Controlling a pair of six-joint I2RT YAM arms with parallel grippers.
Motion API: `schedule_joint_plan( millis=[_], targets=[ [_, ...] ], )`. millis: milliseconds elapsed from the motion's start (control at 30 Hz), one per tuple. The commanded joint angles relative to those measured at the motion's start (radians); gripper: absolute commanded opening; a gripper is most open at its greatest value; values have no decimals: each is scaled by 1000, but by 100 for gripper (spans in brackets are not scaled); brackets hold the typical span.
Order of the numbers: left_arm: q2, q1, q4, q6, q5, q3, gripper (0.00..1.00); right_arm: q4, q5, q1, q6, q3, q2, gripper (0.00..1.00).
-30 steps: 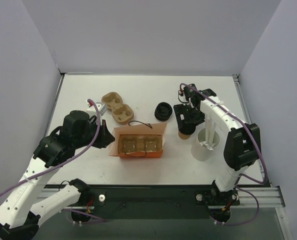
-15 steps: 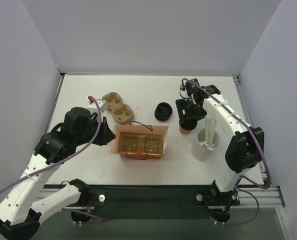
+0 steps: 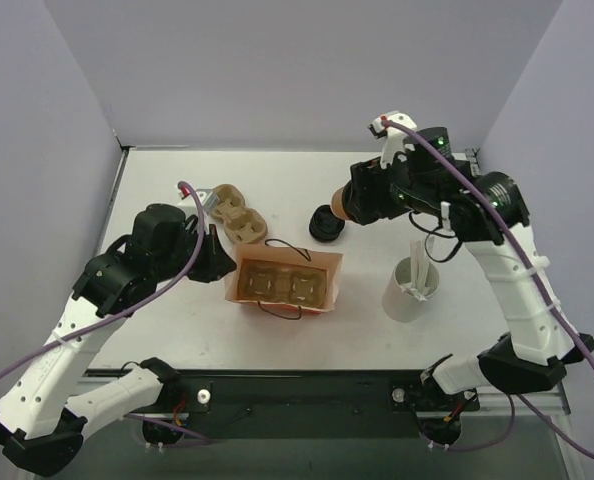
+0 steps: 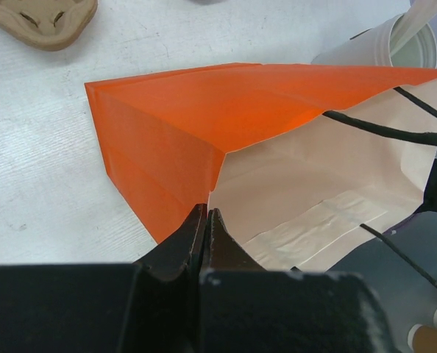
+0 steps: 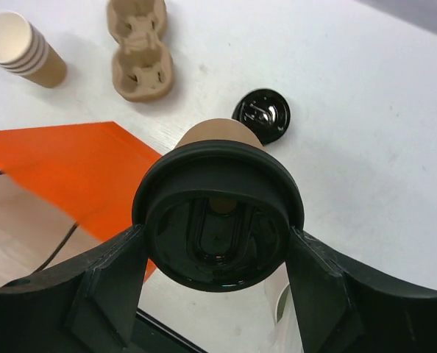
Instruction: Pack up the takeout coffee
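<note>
The right fingers (image 5: pixel 108 287) clamp the small tan-brown paper cup (image 5: pixel 218 132) only by its round black plastic lid (image 5: pixel 217 228), so it may drop outside the orange paper bag (image 4: pixel 204 110) that the left fingers (image 4: pixel 182 250) pinch.

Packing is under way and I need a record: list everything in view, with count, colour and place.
takeout coffee: one, tan-brown cup with black lid, held off the table.
orange bag: one, orange with a pale inside, open, mid-table.
cup tray: one, brown, inside the orange bag.
pulp tray: one, tan, loose, behind the bag to its left.
black lids: stack, number unclear, black, behind the bag to its right.
paper cups: nested stack, tan with white insides, beside the pulp tray.
white cup: one, white, right of the bag, something white standing in it.
table: one, white.
left fingers: black, pinched on the bag's rim.
right fingers: black, clamped on the coffee's lid.
</note>
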Motion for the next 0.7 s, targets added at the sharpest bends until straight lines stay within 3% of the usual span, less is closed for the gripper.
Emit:
schedule_joint_plan(
  millis=[0, 200, 367, 567, 667],
  targets=[
    [-2, 2, 19, -47, 4, 46, 0, -67, 3, 24, 13, 75, -81, 48],
    [27, 4, -24, -88, -18, 32, 0, 94, -198, 66, -24, -14, -230, 48],
    [6, 4, -10, -125, -42, -3, 0, 306, -408, 125, -45, -203, -364, 48],
    [19, 4, 27, -143, -10, 14, 0, 389, -459, 219, -44, -268, -366, 48],
    [6, 4, 70, -91, -3, -5, 0, 363, -375, 329, -109, -263, -315, 48]
  ],
)
